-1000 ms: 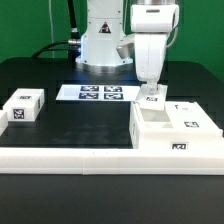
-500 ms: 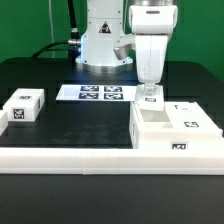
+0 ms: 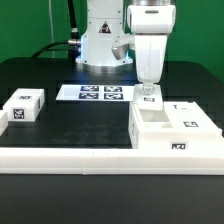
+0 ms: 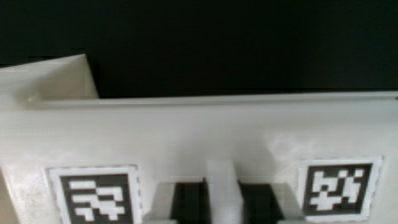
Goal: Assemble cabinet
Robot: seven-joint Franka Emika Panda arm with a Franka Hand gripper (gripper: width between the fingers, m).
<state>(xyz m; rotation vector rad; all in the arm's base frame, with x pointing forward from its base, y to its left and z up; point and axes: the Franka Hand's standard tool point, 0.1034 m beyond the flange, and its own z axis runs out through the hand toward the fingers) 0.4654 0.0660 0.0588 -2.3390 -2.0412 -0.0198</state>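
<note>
Your cabinet [image 3: 165,135] sits on the bench [image 3: 80,125], just to the exterior view's right of the marker board [image 3: 99,93]. Jaws are down at its corner nearest that board; they're nearly shut, pinching.

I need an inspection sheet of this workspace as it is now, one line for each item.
Surface: black table, marker board flat near the robot base.
Job's things: cabinet on the exterior view's right, a recess facing up.
Clutter: small tagged block on the exterior view's left; border rail in front.
Grippers: gripper low at the cabinet's far edge; nearly shut, pinching.
Cables: thin dark cables behind the base.
Surroundings: green wall.
</note>
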